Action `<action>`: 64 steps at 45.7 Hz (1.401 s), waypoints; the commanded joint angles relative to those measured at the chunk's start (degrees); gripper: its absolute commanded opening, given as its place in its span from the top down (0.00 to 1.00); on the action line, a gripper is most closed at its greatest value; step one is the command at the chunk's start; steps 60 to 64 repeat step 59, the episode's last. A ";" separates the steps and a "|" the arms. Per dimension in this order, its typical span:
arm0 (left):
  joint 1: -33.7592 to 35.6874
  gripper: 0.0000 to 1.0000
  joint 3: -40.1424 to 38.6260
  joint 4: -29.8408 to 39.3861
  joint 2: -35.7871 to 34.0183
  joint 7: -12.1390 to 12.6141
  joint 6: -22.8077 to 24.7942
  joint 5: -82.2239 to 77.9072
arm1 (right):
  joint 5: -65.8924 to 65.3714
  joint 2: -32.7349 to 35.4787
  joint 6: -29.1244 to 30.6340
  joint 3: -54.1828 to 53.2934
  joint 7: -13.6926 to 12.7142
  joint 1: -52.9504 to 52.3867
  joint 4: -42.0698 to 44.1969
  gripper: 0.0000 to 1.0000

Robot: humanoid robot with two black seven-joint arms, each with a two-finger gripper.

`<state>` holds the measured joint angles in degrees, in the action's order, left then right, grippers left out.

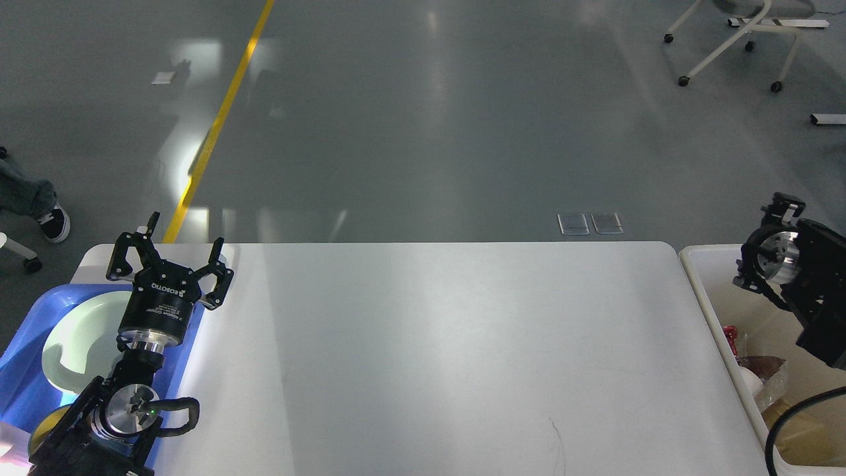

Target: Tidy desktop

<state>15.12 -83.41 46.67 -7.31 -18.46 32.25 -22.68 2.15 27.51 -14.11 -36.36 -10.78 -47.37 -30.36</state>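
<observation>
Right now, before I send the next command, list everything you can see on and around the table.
White rectangular desktop: one, white, centre; no loose items visible on it.
Blue plastic tray: one, blue, left end of the desktop.
Pale green plate: one, light green, in the tray.
Beige plastic bin: one, beige, right of the desktop, holding mixed rubbish.
Yellow floor line: one, yellow, on the grey floor beyond.
White wheeled chair frame: one, top right.
Person's shoe: one, black and white, far left.
Left gripper: black, open, above the tray's far edge.
Right gripper: black, above the bin; state unclear.
</observation>
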 commanded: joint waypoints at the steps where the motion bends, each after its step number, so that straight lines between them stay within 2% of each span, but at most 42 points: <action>1: 0.00 0.03 0.00 0.00 0.01 0.00 0.00 0.00 | -0.22 0.09 3.12 -17.22 0.15 9.12 -10.58 0.00; 5: 0.00 0.03 0.00 0.00 0.01 0.00 0.00 0.00 | -1.80 -1.05 5.49 -25.67 0.76 14.93 -16.74 0.00; 8: 0.00 0.03 0.00 0.00 0.01 -0.09 0.00 0.00 | -3.03 -3.51 8.30 -29.37 3.74 18.88 -18.94 0.00; 11: 0.00 0.03 0.00 0.00 -0.08 -0.09 0.00 0.00 | -4.78 -4.74 13.83 -31.92 9.36 22.49 -19.74 0.00; 15: 0.00 0.03 0.00 0.00 0.01 -0.09 0.00 0.00 | -8.12 -5.18 23.14 -33.59 19.37 24.86 -19.13 0.00; 18: 0.00 0.03 0.00 0.00 0.01 0.00 0.00 0.00 | -10.49 -5.45 28.42 -33.60 25.79 27.23 -18.95 0.00; 23: 0.00 0.03 0.00 0.00 0.01 -0.09 0.00 0.00 | -17.78 -5.89 32.74 -33.33 33.97 30.40 -19.04 0.00; 26: 0.00 0.03 0.00 0.00 0.01 -0.09 0.00 0.00 | -22.97 -6.50 32.83 -33.25 38.98 30.76 -18.77 0.00; 28: 0.00 0.03 0.00 0.00 0.01 -0.09 0.00 0.00 | -25.26 -6.94 32.66 -33.16 41.36 30.76 -18.33 0.00; 30: 0.00 0.03 0.00 0.00 0.01 -0.09 0.00 0.00 | -25.88 -7.20 32.57 -33.24 41.90 30.76 -17.28 0.00; 36: 0.00 0.03 0.00 0.00 0.01 -0.09 0.00 0.00 | -25.97 -7.64 32.13 -32.54 41.19 30.76 -15.96 0.00; 44: 0.00 0.03 0.00 0.00 0.01 -0.09 0.00 0.00 | -24.04 -13.53 32.04 -33.16 41.19 30.85 -12.89 0.00; 64: 0.00 0.03 0.00 0.00 0.01 -0.09 0.00 0.00 | -16.65 -13.88 32.66 -32.72 41.37 30.93 -12.09 0.00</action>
